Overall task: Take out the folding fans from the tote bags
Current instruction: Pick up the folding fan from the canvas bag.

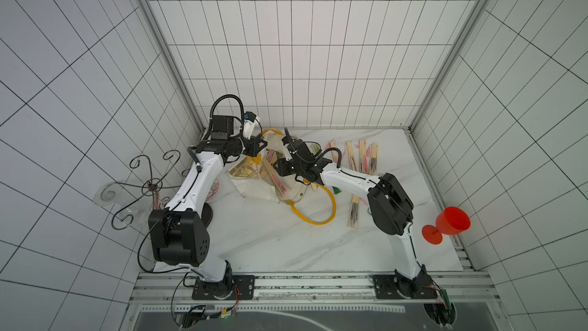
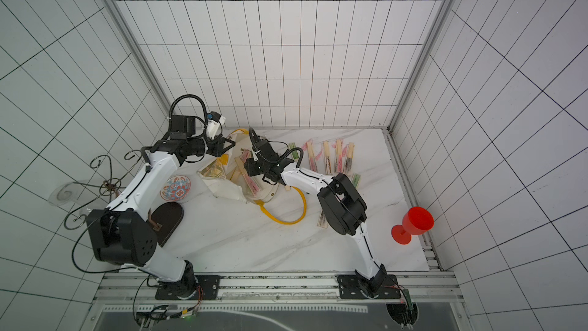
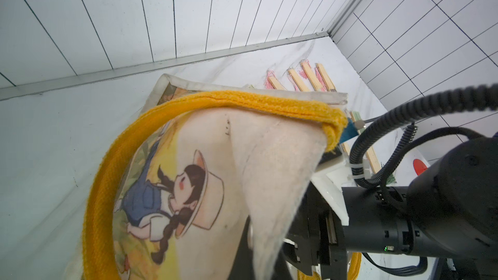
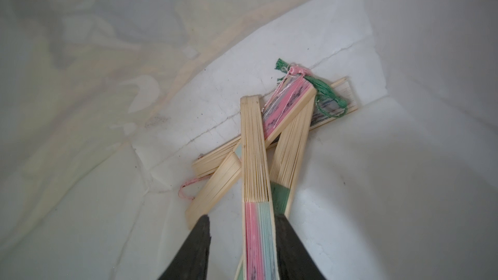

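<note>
Here we see the left gripper (image 1: 258, 148) clenched on the raised edge of the tote bag (image 1: 259, 191), by its yellow handle (image 3: 242, 101). Inside the bag, the right gripper (image 4: 242, 218) stands released around a pink-green fan (image 4: 256, 162) lying on several others. More fans (image 1: 362, 157) lie on the bench (image 1: 254, 243).

Tote bag (image 3: 269, 171): matt cream canvas. Handle (image 3: 242, 101): coarse mustard woven webbing. Folding fans (image 4: 256, 157): smooth pale bamboo slats, matt paper folds, cord tassels. Tabletop (image 1: 254, 237): smooth marble-pattern finish, faint sheen. Goblet (image 1: 453, 220): glossy translucent red plastic.
</note>
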Motion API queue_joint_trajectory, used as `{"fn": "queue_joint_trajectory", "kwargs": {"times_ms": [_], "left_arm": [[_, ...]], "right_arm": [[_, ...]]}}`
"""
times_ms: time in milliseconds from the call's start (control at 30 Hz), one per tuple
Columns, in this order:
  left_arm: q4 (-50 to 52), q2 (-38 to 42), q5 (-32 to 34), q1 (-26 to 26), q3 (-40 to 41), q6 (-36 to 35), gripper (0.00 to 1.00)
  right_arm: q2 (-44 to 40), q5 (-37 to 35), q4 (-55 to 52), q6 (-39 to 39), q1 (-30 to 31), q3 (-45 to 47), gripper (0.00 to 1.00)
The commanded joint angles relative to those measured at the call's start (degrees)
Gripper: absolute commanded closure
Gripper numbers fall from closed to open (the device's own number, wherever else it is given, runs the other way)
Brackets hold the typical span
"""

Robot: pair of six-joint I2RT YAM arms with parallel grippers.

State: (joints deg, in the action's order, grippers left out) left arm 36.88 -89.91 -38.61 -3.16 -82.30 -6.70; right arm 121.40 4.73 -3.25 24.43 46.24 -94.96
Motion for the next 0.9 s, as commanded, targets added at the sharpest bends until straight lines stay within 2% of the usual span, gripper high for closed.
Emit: {"fn": "queue_joint_trajectory", "kwargs": {"times_ms": [0, 200, 333, 567, 700, 800, 867], "left_arm": [[0.2, 1.2, -3.3, 0.2, 0.1, -6.9, 1.00], [3.5, 2.3, -3.8, 0.2, 0.9, -14.5, 1.00], [5.0, 3.3, -5.9, 0.2, 1.8, -18.5, 1.00], [4.8, 4.5, -10.8, 0.2, 2.2, -19.5, 1.00], [4.7, 4.4, -11.5, 0.2, 2.0, -19.5, 1.00], [4.7, 3.9, -11.7, 0.2, 1.5, -19.1, 1.00], [4.6, 3.7, -11.7, 0.2, 0.9, -18.4, 1.00]], "right_arm": [[-1.0, 0.2, -2.9, -3.7, 0.4, 2.9, 0.55], [-1.1, 5.5, -4.7, -3.3, 0.4, 4.1, 0.50], [-2.4, 9.4, -1.4, -1.8, 0.3, 7.2, 0.48], [-0.1, 12.7, 4.0, -0.3, -0.3, 8.7, 0.48], [1.4, 16.3, 8.8, -1.4, -0.6, 7.9, 0.45], [1.9, 14.9, 11.9, -3.2, -0.3, 7.6, 0.45], [1.7, 8.9, 12.6, -4.3, 0.3, 7.8, 0.45]]}}
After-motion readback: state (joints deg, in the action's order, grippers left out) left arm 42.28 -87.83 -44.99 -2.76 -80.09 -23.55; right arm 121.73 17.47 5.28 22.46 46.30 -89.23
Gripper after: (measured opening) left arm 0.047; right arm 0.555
